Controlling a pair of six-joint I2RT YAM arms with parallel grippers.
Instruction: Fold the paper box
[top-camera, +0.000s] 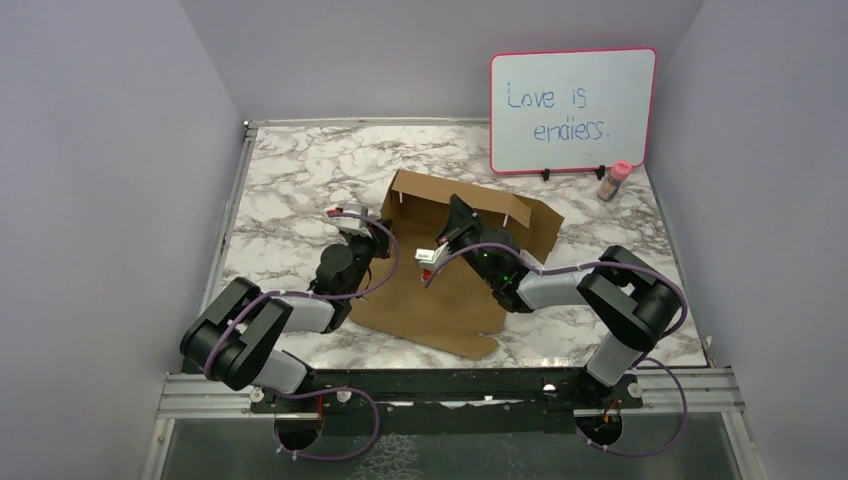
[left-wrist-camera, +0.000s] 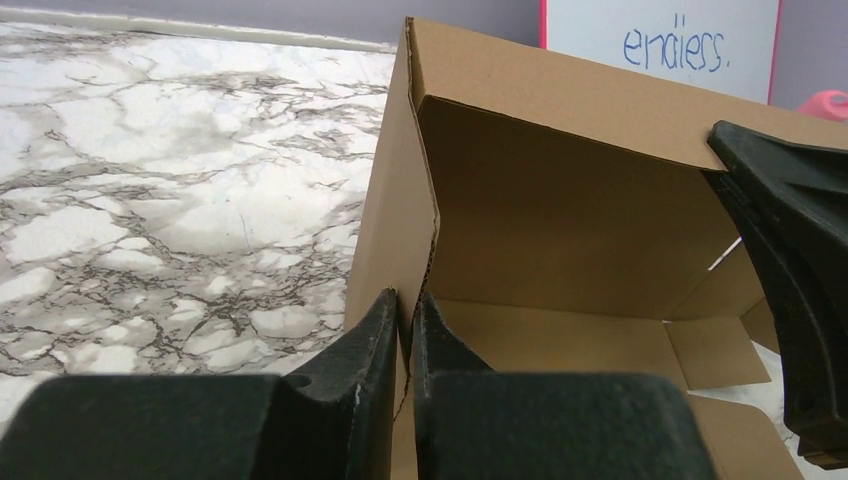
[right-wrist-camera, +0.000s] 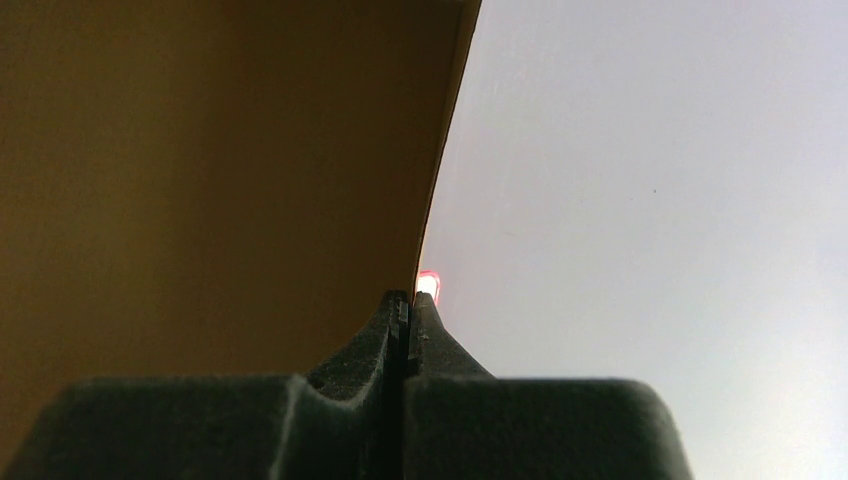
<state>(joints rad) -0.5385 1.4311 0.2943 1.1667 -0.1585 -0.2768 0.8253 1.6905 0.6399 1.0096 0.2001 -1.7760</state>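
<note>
One plain brown paper box (top-camera: 430, 308), back and left walls upright.

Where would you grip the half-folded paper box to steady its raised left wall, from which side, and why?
Pinch the paper box by the near vertical edge of its left wall, coming from the near side, one finger inside, one outside. That wall stands as a thin sheet with this edge free; the left gripper pinches there.

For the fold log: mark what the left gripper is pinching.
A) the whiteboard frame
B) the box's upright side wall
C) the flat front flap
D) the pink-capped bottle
B: the left wrist view shows the left gripper closed on the edge of the standing side wall of the paper box.
</note>
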